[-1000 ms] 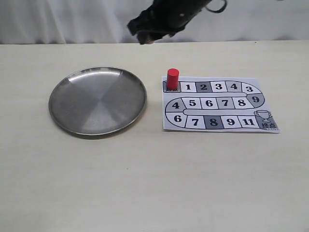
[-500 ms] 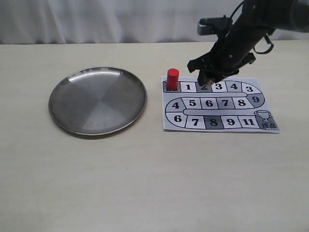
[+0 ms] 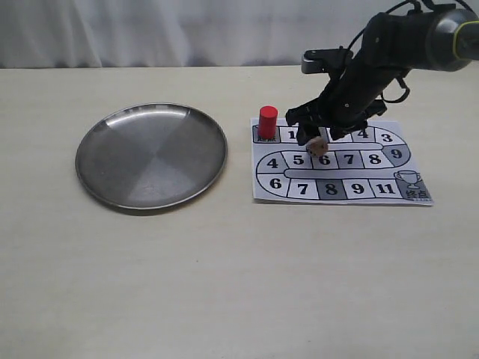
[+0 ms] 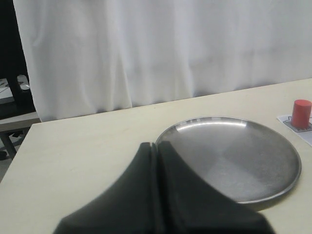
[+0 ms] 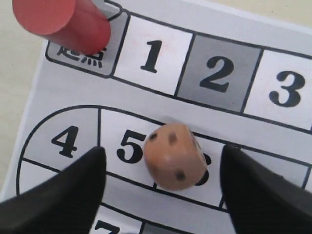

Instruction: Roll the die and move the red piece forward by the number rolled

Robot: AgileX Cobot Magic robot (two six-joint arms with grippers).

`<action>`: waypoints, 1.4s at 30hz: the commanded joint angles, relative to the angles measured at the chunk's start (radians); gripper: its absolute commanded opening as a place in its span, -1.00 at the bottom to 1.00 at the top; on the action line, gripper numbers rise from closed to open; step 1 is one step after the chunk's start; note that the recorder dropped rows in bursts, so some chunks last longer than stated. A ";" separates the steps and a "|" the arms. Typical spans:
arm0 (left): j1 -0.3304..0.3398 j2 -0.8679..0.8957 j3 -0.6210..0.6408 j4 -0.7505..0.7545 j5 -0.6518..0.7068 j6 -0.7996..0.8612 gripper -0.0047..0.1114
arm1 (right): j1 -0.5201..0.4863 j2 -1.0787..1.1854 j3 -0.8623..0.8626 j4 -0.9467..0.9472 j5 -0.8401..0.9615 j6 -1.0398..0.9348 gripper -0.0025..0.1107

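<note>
Two fingers of our right hand [image 3: 316, 139] stand spread wide around the die [image 5: 174, 156], touching neither side, over squares 5 and 6 of the paper board [image 3: 408, 196]. Nearby the red piece [image 3: 268, 121] stands on the start square, toward the surface's [image 3: 224, 284] far edge. Our left hand [image 4: 155, 146] is pressed closed beside the steel plate [image 3: 150, 157].

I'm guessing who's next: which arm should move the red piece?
Right, probably. The right gripper hangs open over the board by the die, near the red piece; the left gripper is shut, past the plate.
</note>
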 commanded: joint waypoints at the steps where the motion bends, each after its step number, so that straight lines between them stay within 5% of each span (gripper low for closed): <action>1: -0.002 -0.001 0.002 0.000 -0.009 -0.001 -0.92 | -0.004 -0.005 0.003 -0.040 -0.016 0.004 0.46; 10: -0.002 -0.001 0.002 0.000 -0.009 -0.001 -0.92 | -0.004 -0.056 0.003 -0.074 0.003 0.004 0.38; 22: -0.002 -0.001 0.002 0.000 -0.009 -0.001 -0.92 | -0.052 -0.258 0.003 -0.098 0.081 0.004 -0.88; 29: -0.002 -0.001 0.002 0.000 -0.009 -0.001 -0.92 | -0.157 -0.302 0.036 -0.097 0.175 0.008 -0.88; 38: -0.002 -0.001 0.002 0.000 -0.009 -0.001 -0.92 | -0.153 -0.302 0.416 -0.093 -0.317 0.005 -0.88; 42: -0.002 -0.001 0.002 0.000 -0.009 -0.001 -0.92 | -0.153 -0.296 0.459 -0.093 -0.368 -0.004 -0.88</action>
